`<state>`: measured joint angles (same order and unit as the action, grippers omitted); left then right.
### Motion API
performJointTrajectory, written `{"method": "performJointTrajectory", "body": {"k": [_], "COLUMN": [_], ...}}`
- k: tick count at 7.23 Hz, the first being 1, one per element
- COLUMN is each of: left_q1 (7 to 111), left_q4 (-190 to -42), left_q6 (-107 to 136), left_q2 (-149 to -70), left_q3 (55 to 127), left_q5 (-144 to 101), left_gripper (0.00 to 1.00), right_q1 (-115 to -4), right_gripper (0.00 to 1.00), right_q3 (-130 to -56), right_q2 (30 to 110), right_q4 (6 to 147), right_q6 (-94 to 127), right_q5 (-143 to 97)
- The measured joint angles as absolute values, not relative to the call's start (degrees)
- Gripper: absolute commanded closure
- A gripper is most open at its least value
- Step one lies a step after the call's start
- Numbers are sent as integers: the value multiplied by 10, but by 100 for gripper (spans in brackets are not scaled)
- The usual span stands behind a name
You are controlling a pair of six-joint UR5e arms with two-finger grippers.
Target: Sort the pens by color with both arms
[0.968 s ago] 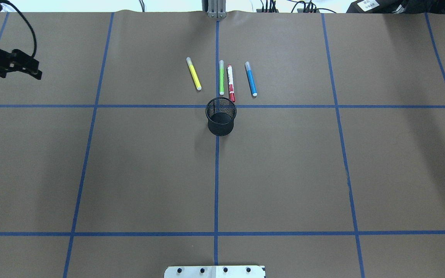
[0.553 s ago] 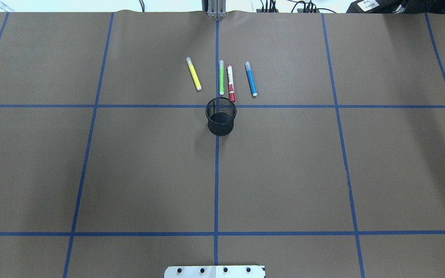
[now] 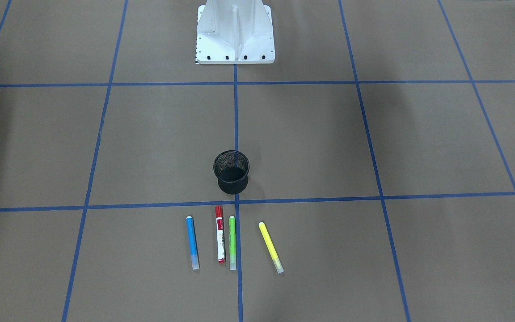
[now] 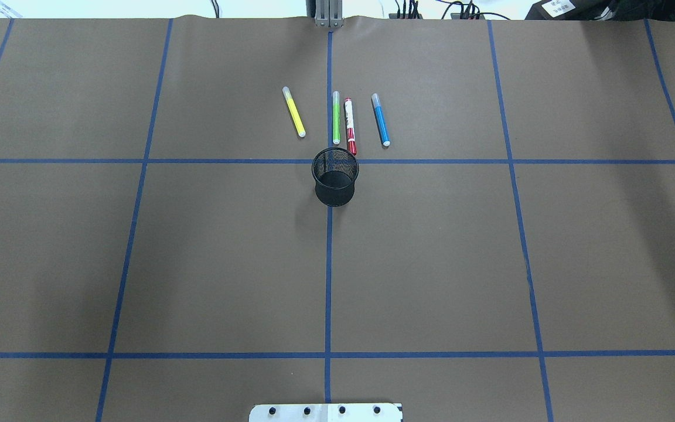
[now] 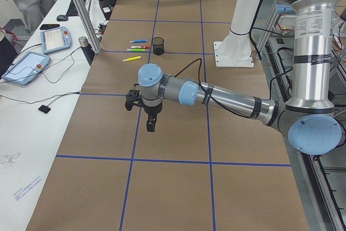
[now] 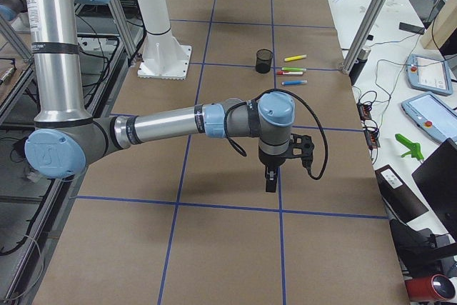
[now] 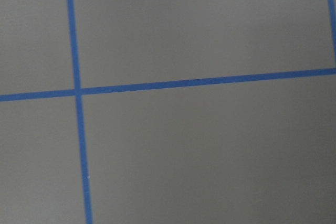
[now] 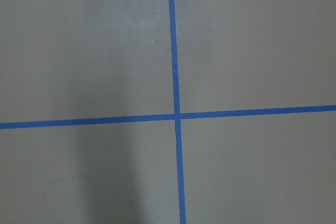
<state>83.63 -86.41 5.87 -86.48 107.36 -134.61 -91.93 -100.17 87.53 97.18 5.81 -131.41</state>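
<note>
Crowding of green pen (image 4: 336, 117) beside red-capped pen (image 4: 350, 126), upper centre, invites double grabs; cannot tell whether left gripper (image 5: 150, 123) or right gripper (image 6: 270, 176) gapes.

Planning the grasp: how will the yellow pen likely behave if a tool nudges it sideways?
The yellow pen looks slim and round, lying flat, so it would probably roll. Its straight body suggests stiff and light. It lies apart from the green pen, so a short roll likely hits nothing.
</note>
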Motion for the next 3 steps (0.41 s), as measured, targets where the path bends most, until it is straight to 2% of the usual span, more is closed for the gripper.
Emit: {"method": "performJointTrajectory", "body": {"k": [3], "left_q1": [877], "left_q4": [-828], "left_q6": [-23], "left_q2": [-850], "left_q3": [1060], "left_q5": [-1345], "left_gripper": [0], "right_q1": [-920], "right_gripper": [0], "right_q3": [-1006], "right_q2": [878], "right_q4": [971], "right_q6": [59], "right_q5": [-1316]}}
